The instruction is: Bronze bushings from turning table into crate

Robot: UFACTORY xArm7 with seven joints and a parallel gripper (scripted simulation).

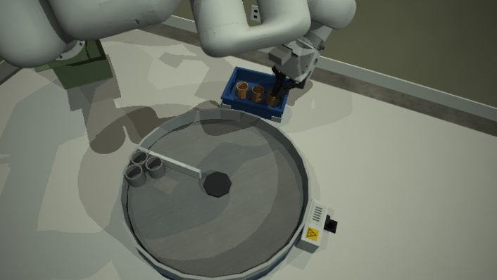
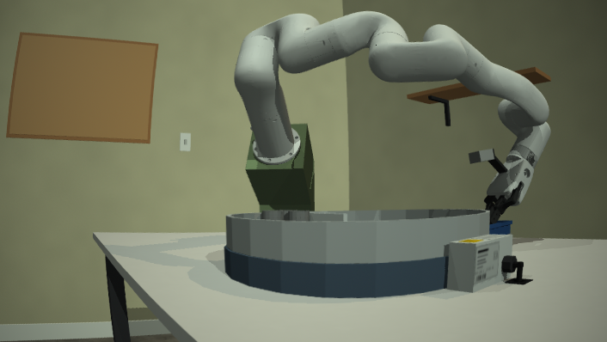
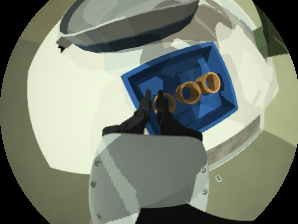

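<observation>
- Bronze bushings (image 1: 273, 100) (image 3: 171, 106): orange-brown, like dull metal, in the blue crate.
- Steel bushings (image 1: 136, 179): dark grey, metal-looking and matt, at the turning table's left side.
- Crate (image 1: 230, 96) (image 3: 228, 95): blue, resembling smooth plastic, at the far side.
- Turning table (image 1: 246, 221) (image 2: 350, 241): a grey, faintly grained disc inside a matt, faceted grey wall; the outer band below is dark blue.
- Arm (image 1: 225, 39) (image 2: 419, 60): pale grey, smooth, with a soft sheen.
- Gripper (image 1: 281, 90) (image 2: 497, 211) (image 3: 154, 96): matt black fingers below a smooth grey body.
- Board (image 2: 82, 88): flat brown, cork-like, on the left wall.
- Shelf (image 2: 456, 91): brown, wood-like, on the right.
</observation>
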